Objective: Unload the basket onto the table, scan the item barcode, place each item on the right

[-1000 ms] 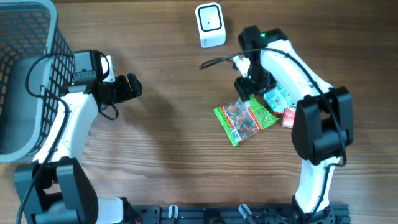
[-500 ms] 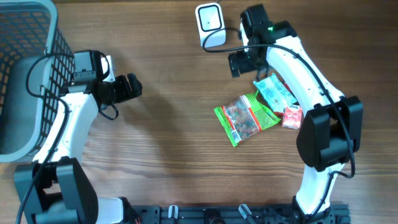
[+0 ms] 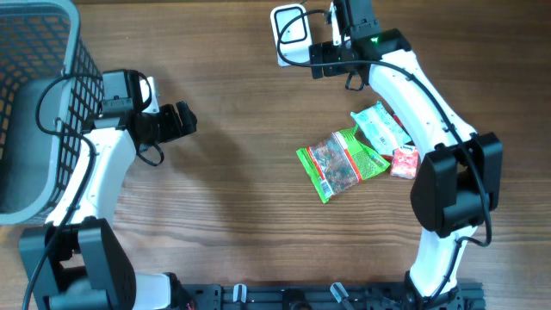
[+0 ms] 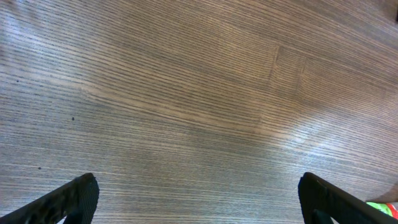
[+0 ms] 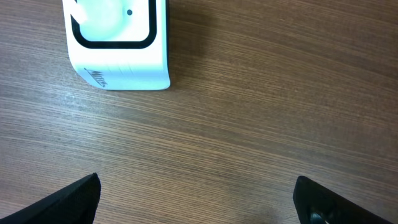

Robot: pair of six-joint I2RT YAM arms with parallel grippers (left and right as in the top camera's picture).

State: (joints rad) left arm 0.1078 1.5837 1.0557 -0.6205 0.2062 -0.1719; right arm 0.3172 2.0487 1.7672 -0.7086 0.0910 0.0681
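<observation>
Scanner is seen white, black-outlined face. Green packet red-speckled; teal packet; red packet. Basket grey mesh, table brown wood-grain.

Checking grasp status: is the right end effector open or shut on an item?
Open. The right end effector holds nothing; its fingertips stand wide apart, with the scanner just ahead.
</observation>
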